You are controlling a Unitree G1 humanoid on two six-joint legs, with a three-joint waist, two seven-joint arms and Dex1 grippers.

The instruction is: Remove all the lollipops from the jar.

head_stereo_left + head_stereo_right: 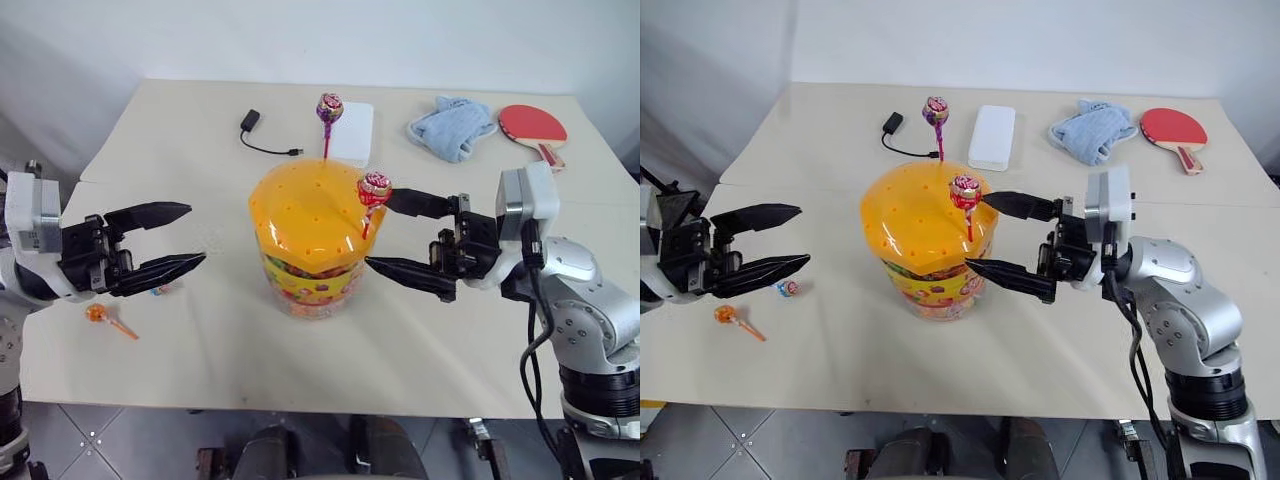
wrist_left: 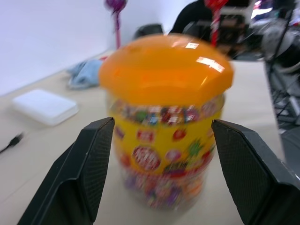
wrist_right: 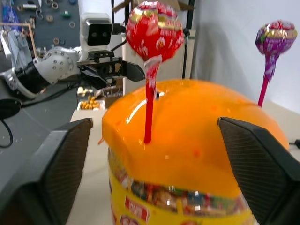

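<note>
The jar [image 1: 305,262], a clear tub of sweets with a yellow band and an orange domed lid, stands mid-table. Two lollipops stick up from the lid: a red one [image 1: 374,188] on its right side and a purple one [image 1: 329,107] at the back. An orange lollipop [image 1: 97,314] and a blue one [image 1: 787,288] lie on the table at the left. My right gripper [image 1: 378,230] is open beside the lid, its fingers behind and in front of the red lollipop's stick without touching it. My left gripper [image 1: 196,234] hangs open and empty to the left of the jar, pointing at it.
At the back of the table [image 1: 200,370] lie a white box [image 1: 352,135], a black cable with plug [image 1: 251,121], a blue cloth [image 1: 452,126] and a red paddle [image 1: 533,125]. The table's front edge runs nearer to me than both grippers.
</note>
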